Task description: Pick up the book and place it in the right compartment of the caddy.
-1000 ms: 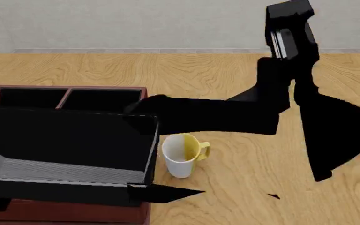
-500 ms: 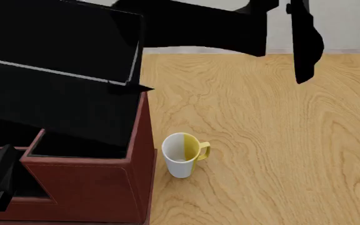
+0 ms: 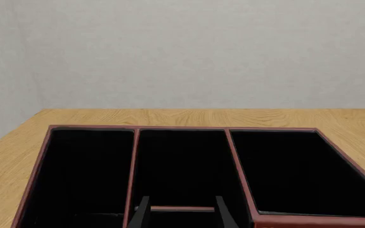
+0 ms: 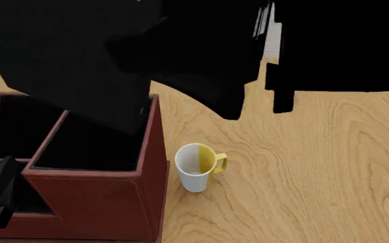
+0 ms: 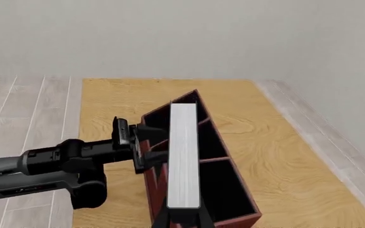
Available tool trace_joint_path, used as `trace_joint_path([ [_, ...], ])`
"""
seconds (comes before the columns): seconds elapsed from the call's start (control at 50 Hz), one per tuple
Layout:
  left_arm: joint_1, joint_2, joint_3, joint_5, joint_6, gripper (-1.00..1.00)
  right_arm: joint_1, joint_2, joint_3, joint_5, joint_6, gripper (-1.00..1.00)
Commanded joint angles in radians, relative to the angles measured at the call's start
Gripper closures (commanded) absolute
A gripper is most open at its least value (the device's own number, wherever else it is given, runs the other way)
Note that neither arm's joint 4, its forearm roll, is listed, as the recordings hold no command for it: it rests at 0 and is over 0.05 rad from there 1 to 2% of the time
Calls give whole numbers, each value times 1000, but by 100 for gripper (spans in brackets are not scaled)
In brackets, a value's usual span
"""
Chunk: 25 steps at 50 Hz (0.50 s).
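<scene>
**Aloft: book held edge-on above the caddy**

Seen from the right wrist, clamped upright in the right hand: the book, pale page edge toward the camera, raised high over the reddish-brown caddy on the desk. Below it, the right compartment of the caddy, black-lined and widest, holding nothing. At the caddy's near wall, the left hand, fingers parted narrowly, gripping nothing. Just beside the caddy's right wall, a white-and-yellow mug, upright on the desk. Filling the front view's upper half, large black shapes, too dark to identify.
</scene>
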<state>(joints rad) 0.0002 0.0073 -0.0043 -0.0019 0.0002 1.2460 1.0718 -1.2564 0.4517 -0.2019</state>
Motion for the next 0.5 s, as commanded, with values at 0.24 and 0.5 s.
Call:
trace_joint_path([
  [0.24, 0, 0, 0, 0, 0, -100, -20, 131, -87, 34, 0, 100],
  [0.5, 0, 0, 0, 0, 0, -100, -51, 193, -164, 89, -18, 100],
])
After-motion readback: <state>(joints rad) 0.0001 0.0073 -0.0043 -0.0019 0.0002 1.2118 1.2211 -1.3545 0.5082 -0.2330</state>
